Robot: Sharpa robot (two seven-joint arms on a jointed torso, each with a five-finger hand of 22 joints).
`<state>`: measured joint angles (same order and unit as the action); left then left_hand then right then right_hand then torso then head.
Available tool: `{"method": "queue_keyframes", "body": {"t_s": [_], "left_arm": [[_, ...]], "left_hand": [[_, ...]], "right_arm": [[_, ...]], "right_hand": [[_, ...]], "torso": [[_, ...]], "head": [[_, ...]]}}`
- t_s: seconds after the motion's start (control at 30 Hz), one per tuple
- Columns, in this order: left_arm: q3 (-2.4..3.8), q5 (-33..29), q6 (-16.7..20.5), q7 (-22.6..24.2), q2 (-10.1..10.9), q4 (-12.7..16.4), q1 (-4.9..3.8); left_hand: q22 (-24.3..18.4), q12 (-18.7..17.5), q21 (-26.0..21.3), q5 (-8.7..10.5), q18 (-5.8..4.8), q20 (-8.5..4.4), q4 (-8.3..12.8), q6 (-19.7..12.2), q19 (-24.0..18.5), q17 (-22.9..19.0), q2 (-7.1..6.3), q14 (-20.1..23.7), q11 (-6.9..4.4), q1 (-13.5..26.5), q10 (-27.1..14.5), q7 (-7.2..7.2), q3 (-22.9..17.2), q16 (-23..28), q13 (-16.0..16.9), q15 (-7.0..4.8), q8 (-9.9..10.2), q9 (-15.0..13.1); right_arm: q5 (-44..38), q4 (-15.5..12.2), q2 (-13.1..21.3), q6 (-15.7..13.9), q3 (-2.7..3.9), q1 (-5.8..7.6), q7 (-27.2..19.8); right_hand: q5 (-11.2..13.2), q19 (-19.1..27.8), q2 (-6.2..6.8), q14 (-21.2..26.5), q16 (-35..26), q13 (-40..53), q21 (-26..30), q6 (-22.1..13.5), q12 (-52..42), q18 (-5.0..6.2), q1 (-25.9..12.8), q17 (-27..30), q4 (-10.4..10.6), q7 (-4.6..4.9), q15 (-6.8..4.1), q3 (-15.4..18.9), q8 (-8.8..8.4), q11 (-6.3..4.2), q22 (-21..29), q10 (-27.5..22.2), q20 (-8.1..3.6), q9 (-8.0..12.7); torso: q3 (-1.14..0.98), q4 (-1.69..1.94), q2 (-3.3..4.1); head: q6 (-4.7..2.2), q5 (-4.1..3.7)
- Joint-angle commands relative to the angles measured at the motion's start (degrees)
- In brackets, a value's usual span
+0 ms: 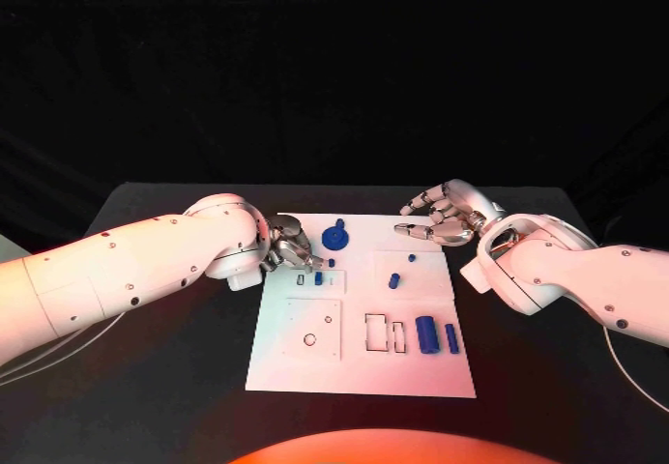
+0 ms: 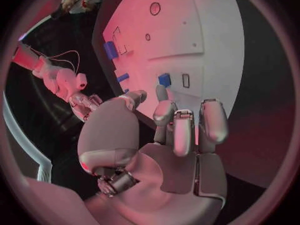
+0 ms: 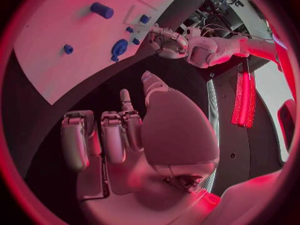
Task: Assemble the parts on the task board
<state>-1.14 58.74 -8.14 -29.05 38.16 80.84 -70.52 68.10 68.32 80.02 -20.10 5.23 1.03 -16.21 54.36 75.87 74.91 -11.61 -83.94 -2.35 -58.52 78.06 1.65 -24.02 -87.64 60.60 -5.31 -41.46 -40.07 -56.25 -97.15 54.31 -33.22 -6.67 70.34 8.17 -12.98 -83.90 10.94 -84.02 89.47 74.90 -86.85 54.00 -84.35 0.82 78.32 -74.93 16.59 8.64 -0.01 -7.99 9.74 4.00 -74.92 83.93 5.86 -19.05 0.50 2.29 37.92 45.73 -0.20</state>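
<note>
- Head view: the task board (image 1: 365,372) lay in the middle of the black table (image 1: 167,387), and the blue parts were spread over its far half and near-right area.
- A round blue part with a small stem (image 1: 334,235) sat near the board's far edge. A small blue part (image 1: 393,281) lay near the middle. A wide blue block (image 1: 426,334) and a slim blue cylinder (image 1: 451,337) stood side by side toward the near right, just beside a rectangular outline.
- The left hand (image 1: 292,246) was over the board's far-left corner, its fingers bent downward close to a small blue part (image 1: 319,277) set in a slot. I could not tell whether they touched it.
- The right hand (image 1: 444,217) hovered at the board's far-right corner, fingers apart and loosely curled, grasping nothing.
- Left wrist view: the left hand (image 2: 175,135) had its fingers half curled above the board (image 2: 212,45), with nothing between them. A square blue part (image 2: 164,79) lay just beyond the fingertips.
- Right wrist view: the right hand (image 3: 125,135) showed relaxed, separated fingers above the dark table, empty. The board (image 3: 56,45) lay beyond it, with the round part (image 3: 119,48) and a blue cylinder (image 3: 102,10) on it.
</note>
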Motion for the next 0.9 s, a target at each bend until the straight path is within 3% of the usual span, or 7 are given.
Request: {"method": "queue_keyframes", "body": {"t_s": [0.03,0.1,0.17,0.33,0.5,0.6,0.9], "left_arm": [[0.53,-1.0,0.5,0.0,0.8,-0.1,-1.64],[0.8,-1.5,0.7,0.1,1.2,-0.7,-2.67],[0.98,-1.8,1.0,0.2,1.4,-1.5,-3.55],[1.21,-2.3,1.1,0.6,1.1,-4.6,-4.95],[1.28,-2.5,0.8,0.9,-0.5,-8.3,-5.5],[1.29,-2.4,0.2,1.0,-1.7,-10.8,-5.64],[1.03,-1.8,-4.3,1.2,-5.7,-17.6,-5.74]], "left_hand": [[-1.6,-3.5,-1.0,0.21,-0.06,0.28,-0.2,-1.9,-1.3,8.9,-0.2,-4.4,0.46,-1.6,-2.8,0.47,0.8,0.7,-4.4,0.24,0.9,0.1],[-3.5,-7.7,-2.1,0.01,0.3,0.84,-0.3,-4.1,-2.6,8.0,0.08,-4.1,1.38,-3.1,-5.8,1.58,1.2,1.2,-9.4,0.99,2.8,0.9],[-4.2,-10.2,-2.6,-0.05,0.44,1.47,-0.3,-5.4,-3.1,7.7,0.3,-4.0,2.21,-4.1,-7.4,2.53,1.6,1.3,-12.3,1.71,4.8,2.0],[-5.2,-11.4,-3.2,-0.13,0.67,1.87,-0.1,-5.5,-3.7,7.2,0.2,-3.8,2.56,-5.6,-8.3,2.9,1.9,1.6,-13.8,2.06,5.8,2.6],[-6.3,-12.9,-3.9,-0.06,0.92,2.17,-0.4,-5.9,-4.4,6.2,-0.15,-3.5,3.0,-5.8,-9.4,3.39,2.6,2.1,-15.7,2.44,6.7,3.2],[-7.5,-15.3,-4.7,0.0,1.15,2.47,-0.5,-6.5,-5.2,5.4,-0.13,-3.2,3.44,-5.4,-11.4,3.86,3.4,2.6,-18.6,2.83,7.5,3.6],[-7.5,-15.7,-4.8,0.11,1.14,2.65,-0.6,-6.6,-5.2,5.4,-0.06,-3.1,3.62,-4.9,-11.7,4.02,3.9,2.6,-19.2,3.0,7.9,3.9]], "right_arm": [[-0.1,0.1,0.0,0.2,0.0,-0.08,-0.4],[-0.2,0.2,0.0,0.2,0.0,-0.09,-0.4],[-0.2,0.2,0.0,0.3,0.0,-0.09,-0.4],[-0.2,0.4,-0.1,0.4,0.0,-0.1,-0.4],[-0.1,0.4,-0.1,0.4,0.0,-0.1,-0.3],[-0.1,0.4,-0.1,0.4,0.0,-0.09,-0.3],[-0.1,0.3,-0.1,0.5,0.0,-0.08,-0.3]], "right_hand": [[0.2,-4.5,-0.03,-5.5,-0.4,10.9,0.3,0.4,0.2,0.02,-0.4,-12.9,0.1,-0.05,-0.28,0.0,0.22,-0.15,-13.1,1.8,-0.17,-0.1],[0.3,-4.5,-0.05,-5.5,-0.4,10.9,0.3,0.3,0.2,0.03,-0.5,-12.9,0.1,-0.06,-0.29,0.0,0.23,-0.15,-13.1,1.8,-0.18,-0.1],[0.3,-4.5,-0.05,-5.5,-0.4,10.9,0.3,0.3,0.2,0.03,-0.5,-12.9,0.1,-0.06,-0.29,0.0,0.23,-0.15,-13.1,1.8,-0.18,-0.1],[0.3,-4.5,-0.05,-5.5,-0.4,10.9,0.3,0.3,0.2,0.03,-0.5,-12.9,0.1,-0.06,-0.29,0.0,0.23,-0.15,-13.1,1.8,-0.18,-0.1],[0.3,-4.5,-0.05,-5.5,-0.4,10.9,0.3,0.3,0.2,0.03,-0.5,-12.9,0.1,-0.06,-0.29,0.0,0.23,-0.15,-13.1,1.8,-0.18,-0.1],[0.3,-4.5,-0.05,-5.5,-0.4,10.9,0.3,0.3,0.2,0.03,-0.5,-12.9,0.1,-0.06,-0.29,0.0,0.23,-0.15,-13.1,1.8,-0.18,-0.1],[0.3,-4.5,-0.09,-5.5,-0.4,10.9,0.4,0.3,0.2,0.03,-0.5,-12.8,0.1,-0.07,-0.3,0.0,0.26,-0.16,-13.1,1.8,-0.18,-0.1]], "torso": [[-0.1,0.07,-0.05],[-0.11,0.12,-0.03],[-0.13,0.11,-0.03],[-0.01,0.11,0.14],[-0.01,0.02,0.27],[0.04,0.03,0.43],[0.2,-0.04,0.92]], "head": [[-0.09,0.06],[-0.14,0.11],[-0.26,0.21],[-0.6,0.35],[-0.82,0.55],[-0.94,0.59],[-0.97,0.61]]}}
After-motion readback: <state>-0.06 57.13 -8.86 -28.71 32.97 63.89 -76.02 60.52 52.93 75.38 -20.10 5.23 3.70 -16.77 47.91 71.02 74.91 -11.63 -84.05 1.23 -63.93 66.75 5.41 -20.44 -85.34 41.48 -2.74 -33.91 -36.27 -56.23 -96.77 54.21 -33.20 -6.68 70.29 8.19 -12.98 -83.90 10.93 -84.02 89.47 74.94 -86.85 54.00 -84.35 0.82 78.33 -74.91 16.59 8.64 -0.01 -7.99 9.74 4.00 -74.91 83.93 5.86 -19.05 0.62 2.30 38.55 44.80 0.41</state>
